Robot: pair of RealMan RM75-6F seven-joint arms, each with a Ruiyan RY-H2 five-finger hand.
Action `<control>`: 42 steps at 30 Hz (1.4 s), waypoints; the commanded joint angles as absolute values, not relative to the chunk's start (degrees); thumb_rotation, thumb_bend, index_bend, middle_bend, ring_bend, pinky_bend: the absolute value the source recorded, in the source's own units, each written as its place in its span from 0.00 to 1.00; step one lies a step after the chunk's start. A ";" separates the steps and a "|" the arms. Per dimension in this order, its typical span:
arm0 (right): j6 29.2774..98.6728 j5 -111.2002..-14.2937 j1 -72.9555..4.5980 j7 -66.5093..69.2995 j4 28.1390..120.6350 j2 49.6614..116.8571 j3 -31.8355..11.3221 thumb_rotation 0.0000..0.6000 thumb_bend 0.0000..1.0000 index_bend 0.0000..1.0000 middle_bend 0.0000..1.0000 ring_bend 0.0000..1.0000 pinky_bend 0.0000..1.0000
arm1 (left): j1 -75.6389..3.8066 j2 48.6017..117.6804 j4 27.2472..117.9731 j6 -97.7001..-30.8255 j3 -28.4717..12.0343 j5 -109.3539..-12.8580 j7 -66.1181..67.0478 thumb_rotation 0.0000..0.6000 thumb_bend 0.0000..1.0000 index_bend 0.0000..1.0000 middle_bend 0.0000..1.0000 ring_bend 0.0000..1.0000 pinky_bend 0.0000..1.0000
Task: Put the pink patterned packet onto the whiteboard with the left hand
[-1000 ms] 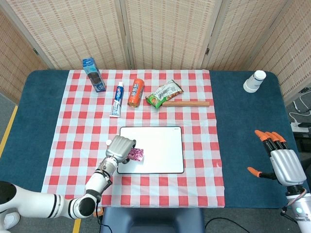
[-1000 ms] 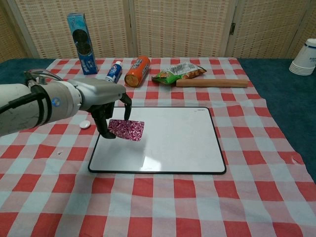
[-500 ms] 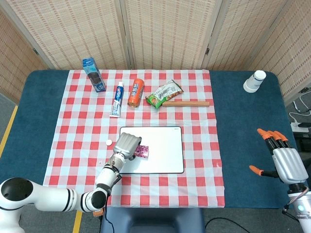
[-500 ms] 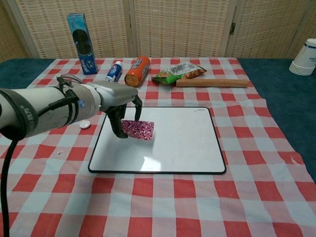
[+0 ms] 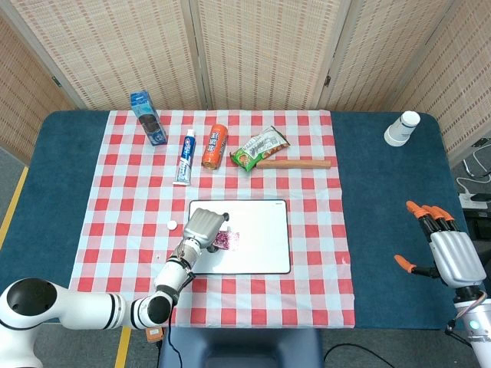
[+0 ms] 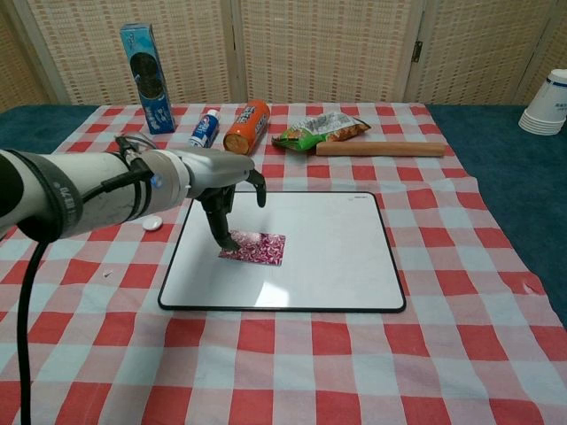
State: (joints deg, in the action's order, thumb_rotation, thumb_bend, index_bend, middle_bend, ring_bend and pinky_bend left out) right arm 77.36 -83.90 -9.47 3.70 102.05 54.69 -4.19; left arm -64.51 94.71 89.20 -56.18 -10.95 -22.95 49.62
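Observation:
The pink patterned packet (image 6: 255, 248) lies flat on the left part of the whiteboard (image 6: 328, 257). My left hand (image 6: 227, 184) hovers over its left end, fingers spread; one fingertip (image 6: 227, 239) reaches down to the packet's left edge and the others are lifted off it. From the head view, the left hand (image 5: 201, 226) covers the whiteboard's (image 5: 261, 241) left rim and the packet (image 5: 228, 240) shows just right of it. My right hand (image 5: 449, 257) is far off at the table's right edge, fingers apart and holding nothing.
Along the back of the checked cloth stand a blue cookie box (image 6: 146, 78), a toothpaste tube (image 6: 205, 128), an orange can (image 6: 247, 127), a green snack bag (image 6: 321, 129) and a wooden stick (image 6: 381, 148). Paper cups (image 6: 545, 104) sit far right. A small white cap (image 6: 152, 223) lies left of the board.
The left hand carried the packet rightward over the board and lowered it. The packet went from hanging tilted in the fingers to lying flat, and the fingers have spread off it.

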 commanded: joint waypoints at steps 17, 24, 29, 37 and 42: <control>78.02 -84.91 -9.29 2.72 102.43 54.92 -3.86 0.85 0.15 0.02 0.15 0.10 0.12 | -58.05 90.89 82.07 -55.16 -4.89 -27.22 43.31 1.00 0.21 0.30 1.00 1.00 1.00; 77.84 -84.60 -9.41 2.72 102.40 54.91 -3.98 0.85 0.15 0.02 0.15 0.10 0.12 | -57.06 90.08 80.84 -54.65 -5.26 -28.39 42.03 1.00 0.23 0.37 1.00 1.00 1.00; 77.65 -84.68 -9.48 2.73 102.38 54.82 -3.89 0.85 0.15 0.02 0.15 0.10 0.12 | -57.11 89.64 81.32 -54.01 -5.52 -26.89 42.63 1.00 0.24 0.41 1.00 1.00 1.00; 77.66 -84.76 -9.48 2.94 102.32 54.74 -3.86 0.85 0.15 0.02 0.15 0.10 0.12 | -56.52 90.91 79.90 -54.48 -5.43 -27.79 42.24 1.00 0.25 0.42 1.00 1.00 1.00; 77.40 -84.64 -9.63 2.52 102.42 54.86 -3.85 0.85 0.15 0.02 0.15 0.10 0.12 | -55.84 91.57 78.86 -55.02 -5.63 -29.61 41.22 1.00 0.25 0.43 1.00 1.00 1.00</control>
State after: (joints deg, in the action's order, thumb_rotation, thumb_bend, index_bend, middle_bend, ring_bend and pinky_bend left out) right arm 77.41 -84.64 -9.62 2.53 102.41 54.85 -3.84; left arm -56.00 91.42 79.04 -54.90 -5.60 -29.39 41.40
